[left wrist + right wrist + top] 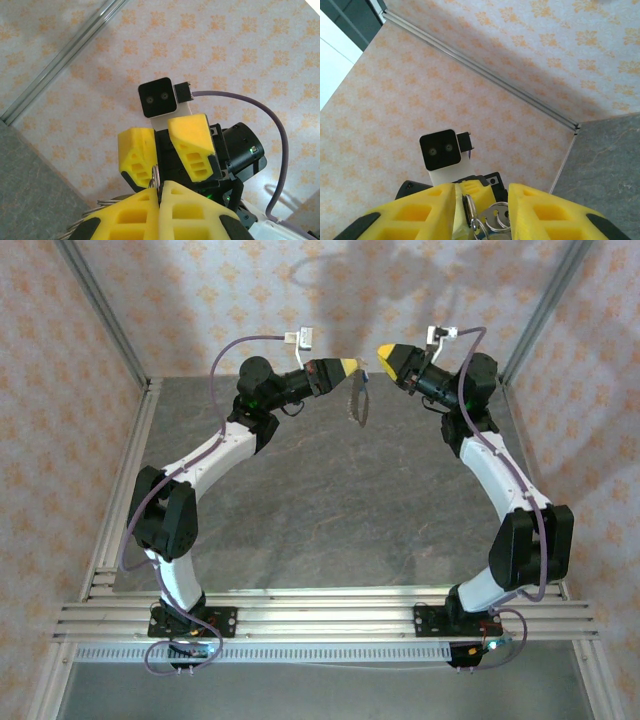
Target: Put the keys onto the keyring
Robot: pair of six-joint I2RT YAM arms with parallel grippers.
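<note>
Two arms rise from the bottom of the overhead view and meet nose to nose in the upper middle of the frame. The left gripper (349, 367) has its two yellow fingers (135, 215) pressed together on a thin metal ring at the top of the keyring (358, 401). That single pale loop hangs straight down from the tip, clear of the grey table (330, 510). A fleck of blue (365, 373) sits at the top of the loop, too small to make out. The right gripper (384, 354) faces it just to the right, its two yellow fingers (545, 212) standing partly apart. In the right wrist view, small metal rings (492, 221) lie in the gap at the bottom of the frame, ungripped. Each of the two wrists carries one black-faced camera (159, 98).
</note>
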